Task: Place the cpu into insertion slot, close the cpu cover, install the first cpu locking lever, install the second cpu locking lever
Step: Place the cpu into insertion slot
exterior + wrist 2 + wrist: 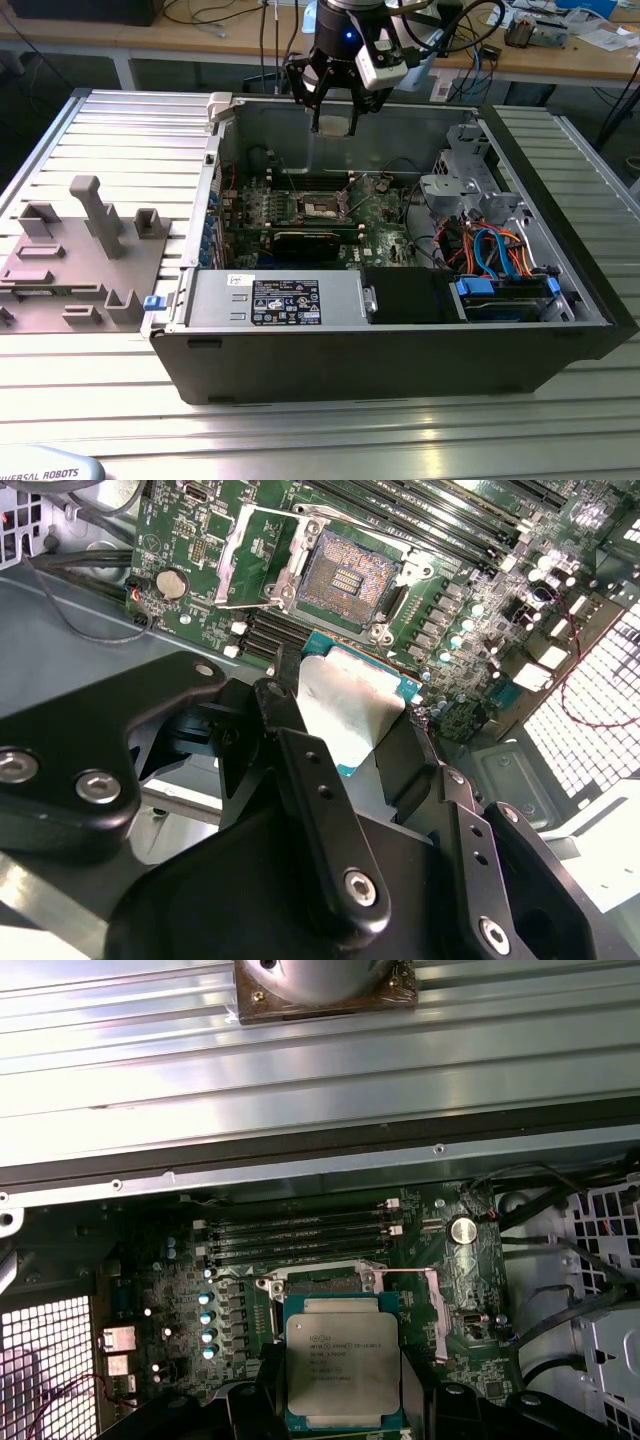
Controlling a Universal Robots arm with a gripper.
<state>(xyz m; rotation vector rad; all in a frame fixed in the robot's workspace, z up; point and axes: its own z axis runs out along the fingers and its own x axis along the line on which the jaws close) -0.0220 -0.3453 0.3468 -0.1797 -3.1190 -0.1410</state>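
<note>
My gripper (335,122) hangs above the inside of the open computer case, shut on the cpu (350,705). In both wrist views the cpu (343,1365) is a flat square chip with a dull silver top, clamped at two opposite edges by the black fingers (290,695). On the green motherboard below lies the insertion slot (345,575), a square socket with a dark pin field and nothing in it. In the exterior view the insertion slot (322,207) sits mid-board. The cpu cover (250,555), a thin silver frame, stands swung open beside the socket. The cpu is well above the socket.
The case (380,350) lies on its side on a ribbed aluminium table. A grey power supply (270,300) fills its front. A drive cage with blue and orange cables (495,250) is at the exterior view's right. A grey parts fixture (80,250) lies left. Memory slots (300,1235) run beside the socket.
</note>
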